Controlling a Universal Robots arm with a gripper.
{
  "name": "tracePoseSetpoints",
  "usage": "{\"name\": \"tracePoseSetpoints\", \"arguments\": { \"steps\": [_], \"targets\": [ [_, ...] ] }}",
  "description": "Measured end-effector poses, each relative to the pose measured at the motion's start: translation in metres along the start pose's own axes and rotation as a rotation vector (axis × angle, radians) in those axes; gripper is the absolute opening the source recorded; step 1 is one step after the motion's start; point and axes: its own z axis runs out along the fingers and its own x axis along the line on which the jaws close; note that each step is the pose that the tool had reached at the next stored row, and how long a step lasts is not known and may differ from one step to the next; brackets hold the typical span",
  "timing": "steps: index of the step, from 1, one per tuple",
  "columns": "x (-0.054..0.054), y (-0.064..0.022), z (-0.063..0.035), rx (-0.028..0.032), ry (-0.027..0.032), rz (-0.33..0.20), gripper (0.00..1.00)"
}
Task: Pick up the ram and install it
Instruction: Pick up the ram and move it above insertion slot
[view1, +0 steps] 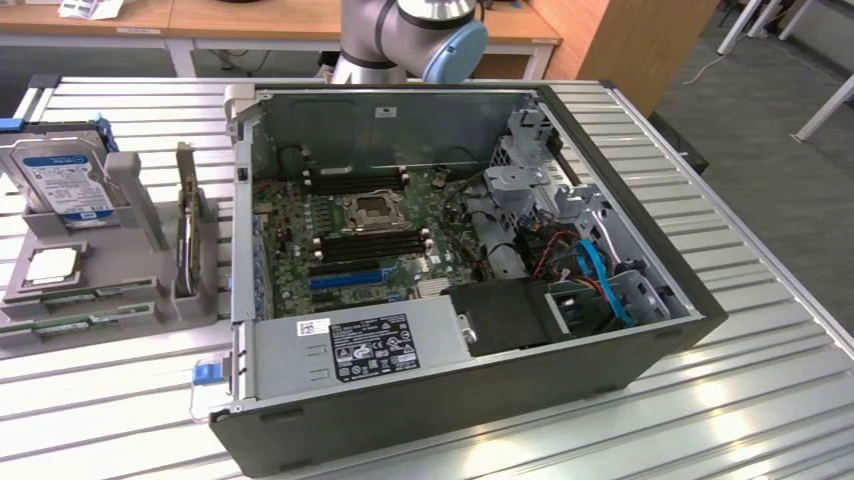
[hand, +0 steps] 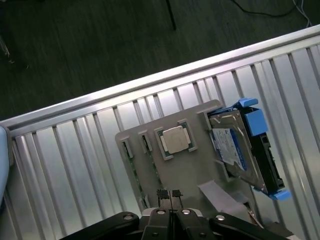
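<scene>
Wrist view: we saw the gripper (hand: 170, 196) with its fingers pressed together, holding nothing, hanging over the grey holder (hand: 196, 169). We noted the ram (view1: 83, 294) lying in that holder, on the exterior view's left of the open computer case (view1: 467, 425), not yet picked.

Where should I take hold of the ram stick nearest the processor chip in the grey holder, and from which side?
Probably its exposed top long edge, near mid-length, coming straight down from above. The ram stick seems to stand on edge in a narrow slot of the grey holder, so only that edge is free; pinch across its thin faces. The claw is shut now.
</scene>
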Motion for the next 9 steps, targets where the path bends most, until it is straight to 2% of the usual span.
{"name": "tracePoseSetpoints", "arguments": {
  "steps": [9],
  "targets": [
    [0.0, 0.0, 0.0, -0.0023, 0.0044, -0.1, 0.1]
  ]
}}
